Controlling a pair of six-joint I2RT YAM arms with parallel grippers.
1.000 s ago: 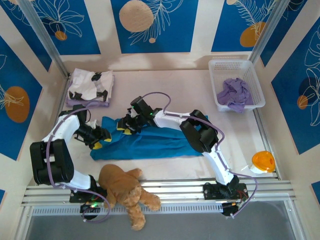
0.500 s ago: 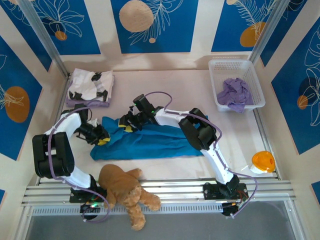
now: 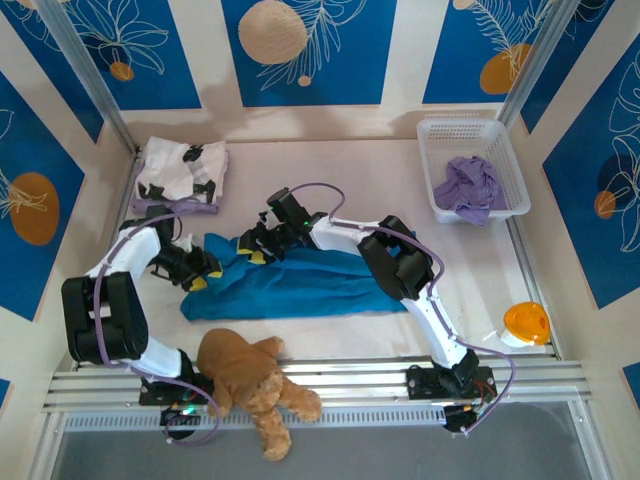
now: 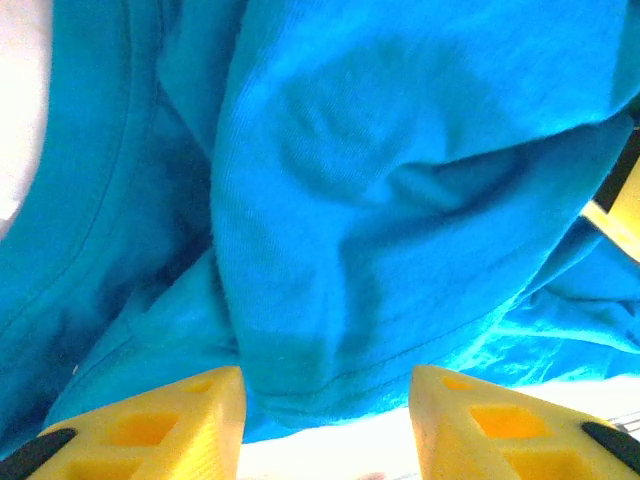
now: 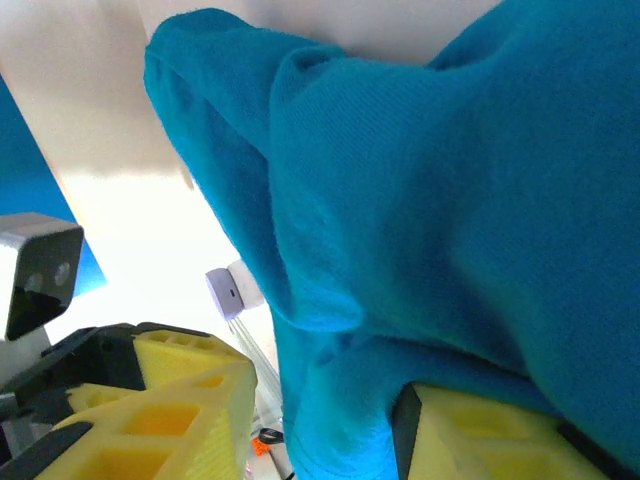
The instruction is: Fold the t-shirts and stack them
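The large plain teal-blue cloth t-shirt (image 3: pixel 300 285) lies rumpled in the middle of the pale table (image 3: pixel 340 170). It looks soft, light and limp, so the hem and corners seem best to pinch. The right gripper (image 3: pixel 250 252) is part open at the cloth; the left gripper (image 3: pixel 204 275) stands parted at the hem.

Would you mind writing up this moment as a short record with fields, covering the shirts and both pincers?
Teal t-shirt: lies mid-table, rumpled, not neatly folded.
Left pincer: open at the shirt's near-left corner, with the hem just ahead of its fingers.
Right pincer: part open at the shirt's far-left edge.
Stack: blotched white shirt folded on a folded lavender shirt, far-left corner.
To do: crumpled lavender shirt in the white basket, far right.
Teddy bear: near edge, beside the left arm's base.
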